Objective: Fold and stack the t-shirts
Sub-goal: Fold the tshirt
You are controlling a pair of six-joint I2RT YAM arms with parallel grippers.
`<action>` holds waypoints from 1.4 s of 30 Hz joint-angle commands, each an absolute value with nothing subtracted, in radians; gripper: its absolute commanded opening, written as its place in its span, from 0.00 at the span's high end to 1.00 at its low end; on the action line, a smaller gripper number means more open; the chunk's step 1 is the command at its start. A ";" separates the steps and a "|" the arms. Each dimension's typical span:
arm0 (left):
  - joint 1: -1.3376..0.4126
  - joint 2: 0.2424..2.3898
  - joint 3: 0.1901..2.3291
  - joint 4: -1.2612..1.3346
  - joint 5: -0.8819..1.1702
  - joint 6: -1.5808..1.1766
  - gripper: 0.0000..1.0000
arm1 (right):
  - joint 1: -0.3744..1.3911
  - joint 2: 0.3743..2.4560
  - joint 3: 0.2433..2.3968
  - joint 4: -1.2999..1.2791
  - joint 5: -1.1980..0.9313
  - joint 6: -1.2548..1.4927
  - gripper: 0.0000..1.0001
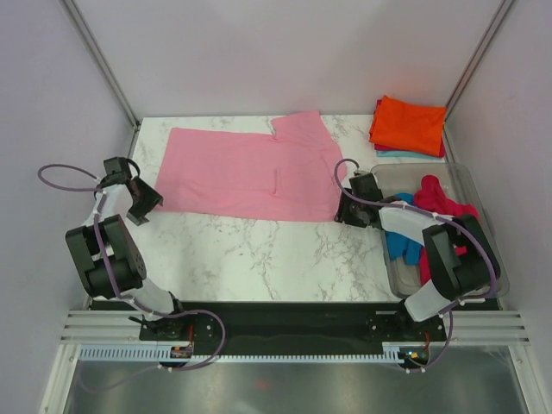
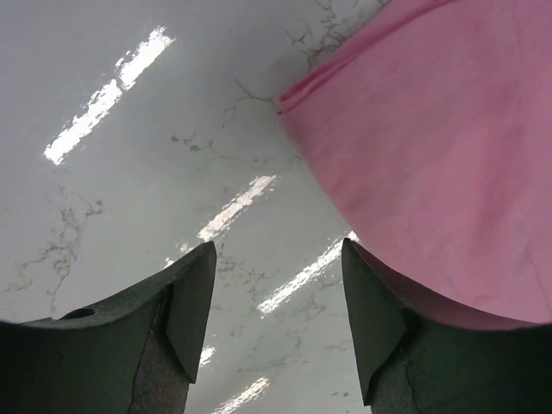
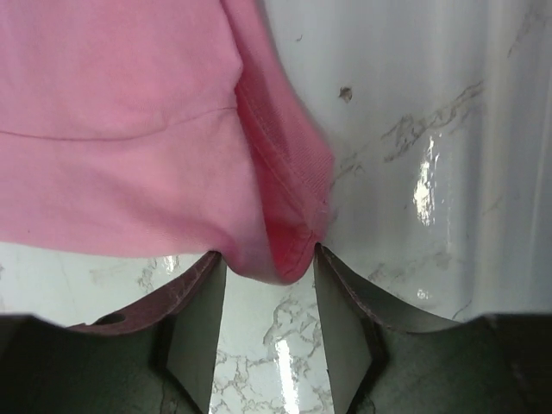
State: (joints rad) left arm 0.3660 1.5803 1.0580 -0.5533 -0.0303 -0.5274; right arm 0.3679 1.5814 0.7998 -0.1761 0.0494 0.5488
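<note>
The marble table is carrying the light pink t-shirt, lying flat across its far half. Being soft and limp, it is likely wanting corner pinches. The right gripper is standing part open astride one near corner, while the left gripper is hovering wide open and empty beside the other

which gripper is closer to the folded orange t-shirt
Right. The right gripper is at the light pink t-shirt's right edge, in front of the folded orange t-shirt; the left gripper is far off at its left edge.
</note>
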 commanded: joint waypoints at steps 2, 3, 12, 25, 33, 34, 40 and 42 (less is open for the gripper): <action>0.379 1.652 1.094 -0.447 -0.026 -0.575 0.33 | 0.308 1.621 0.756 -0.089 -0.101 0.532 0.50; 0.379 1.663 1.089 -0.415 -0.020 -0.565 0.33 | 0.299 1.623 0.752 -0.081 -0.112 0.531 0.50; 0.382 1.807 1.161 -0.331 -0.008 -0.519 0.35 | 0.282 1.618 0.729 -0.048 -0.164 0.522 0.53; 0.402 1.884 1.177 -0.321 0.021 -0.535 0.83 | 0.265 1.628 0.727 -0.046 -0.169 0.535 0.80; 0.403 1.797 1.117 -0.353 0.042 -0.561 0.98 | 0.255 1.605 0.719 -0.067 -0.144 0.551 1.00; 0.406 1.780 1.106 -0.365 0.035 -0.561 0.98 | 0.253 1.583 0.716 -0.074 -0.135 0.551 1.00; 0.463 1.622 1.026 -0.445 0.011 -0.560 0.98 | 0.253 1.467 0.684 -0.175 -0.069 0.566 1.00; 0.507 1.567 0.974 -0.454 0.034 -0.552 0.98 | 0.253 1.425 0.677 -0.204 -0.052 0.575 1.00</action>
